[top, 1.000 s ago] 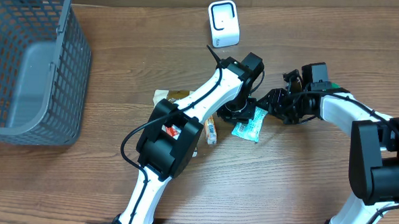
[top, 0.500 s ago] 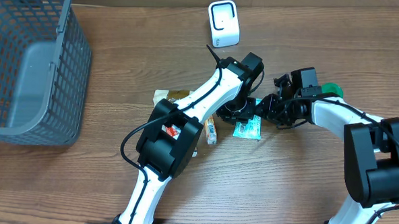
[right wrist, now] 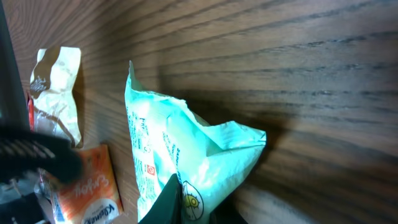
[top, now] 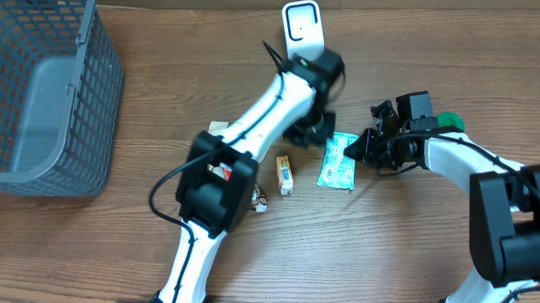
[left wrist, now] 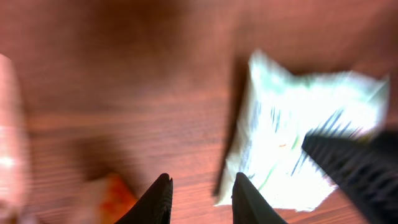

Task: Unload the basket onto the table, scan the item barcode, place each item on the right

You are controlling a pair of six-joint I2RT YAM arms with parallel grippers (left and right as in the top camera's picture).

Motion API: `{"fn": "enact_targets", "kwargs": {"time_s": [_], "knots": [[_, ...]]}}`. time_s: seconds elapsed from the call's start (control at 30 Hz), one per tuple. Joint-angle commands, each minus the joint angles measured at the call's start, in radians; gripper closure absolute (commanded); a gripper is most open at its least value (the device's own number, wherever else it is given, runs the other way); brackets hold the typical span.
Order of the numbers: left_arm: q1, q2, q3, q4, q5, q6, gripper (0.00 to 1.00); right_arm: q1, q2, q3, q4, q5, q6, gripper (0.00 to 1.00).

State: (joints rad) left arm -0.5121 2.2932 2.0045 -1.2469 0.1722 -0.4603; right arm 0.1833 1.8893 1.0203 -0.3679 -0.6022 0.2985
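Observation:
A mint-green packet lies flat on the wooden table, printed side up. My right gripper is shut on its right edge; in the right wrist view the film is pinched between the dark jaws. My left gripper hovers just behind the packet, between it and the white scanner. In the left wrist view its fingers stand apart over bare wood, with the packet off to the right. No barcode can be read.
A small orange box lies left of the packet, with a brown wrapper further left under the left arm. A grey mesh basket fills the far left. A green object sits behind the right arm.
My left gripper has lifted off the packet and swung back toward the scanner. My right gripper has moved in and shut on the packet's right edge. The packet has shifted slightly.

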Motion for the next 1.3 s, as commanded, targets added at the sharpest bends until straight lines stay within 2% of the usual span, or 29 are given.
{"fn": "enact_targets", "kwargs": {"time_s": [0.0, 0.17, 0.37, 0.43, 0.53, 0.57, 0.67, 0.83, 1.03, 1.17, 1.27], "knots": [[0.074, -0.022, 0.162, -0.056, -0.047, 0.02, 0.75, -0.005, -0.101, -0.003, 0.006, 0.032, -0.046, 0.96], [0.156, -0.023, 0.386, -0.209, -0.144, 0.058, 0.76, -0.005, -0.195, -0.003, 0.011, 0.05, -0.094, 0.96], [0.251, -0.026, 0.592, -0.375, -0.397, 0.064, 0.75, -0.007, -0.233, -0.003, 0.025, -0.007, -0.1, 0.96], [0.286, -0.026, 0.611, -0.406, -0.451, 0.064, 0.74, -0.007, -0.233, -0.003, 0.05, -0.083, -0.187, 0.96], [0.342, -0.024, 0.608, -0.443, -0.517, 0.064, 0.6, 0.002, -0.233, 0.018, 0.041, -0.05, -0.229, 0.96], [0.365, -0.024, 0.6, -0.443, -0.52, 0.064, 0.45, 0.008, -0.235, 0.031, 0.031, -0.017, -0.229, 0.96], [0.429, -0.024, 0.596, -0.443, -0.519, 0.064, 0.27, 0.028, -0.24, 0.087, -0.013, 0.068, -0.231, 0.96], [0.516, -0.024, 0.596, -0.443, -0.511, 0.064, 0.0, 0.08, -0.24, 0.256, -0.148, 0.184, -0.327, 0.96], [0.57, -0.024, 0.596, -0.443, -0.512, 0.064, 0.0, 0.156, -0.24, 0.465, -0.231, 0.329, -0.452, 0.96], [0.578, -0.024, 0.596, -0.443, -0.512, 0.064, 0.0, 0.195, -0.24, 0.567, -0.195, 0.36, -0.604, 0.96], [0.577, -0.024, 0.596, -0.443, -0.512, 0.064, 0.0, 0.229, -0.24, 0.618, -0.111, 0.489, -0.708, 0.97]]}}
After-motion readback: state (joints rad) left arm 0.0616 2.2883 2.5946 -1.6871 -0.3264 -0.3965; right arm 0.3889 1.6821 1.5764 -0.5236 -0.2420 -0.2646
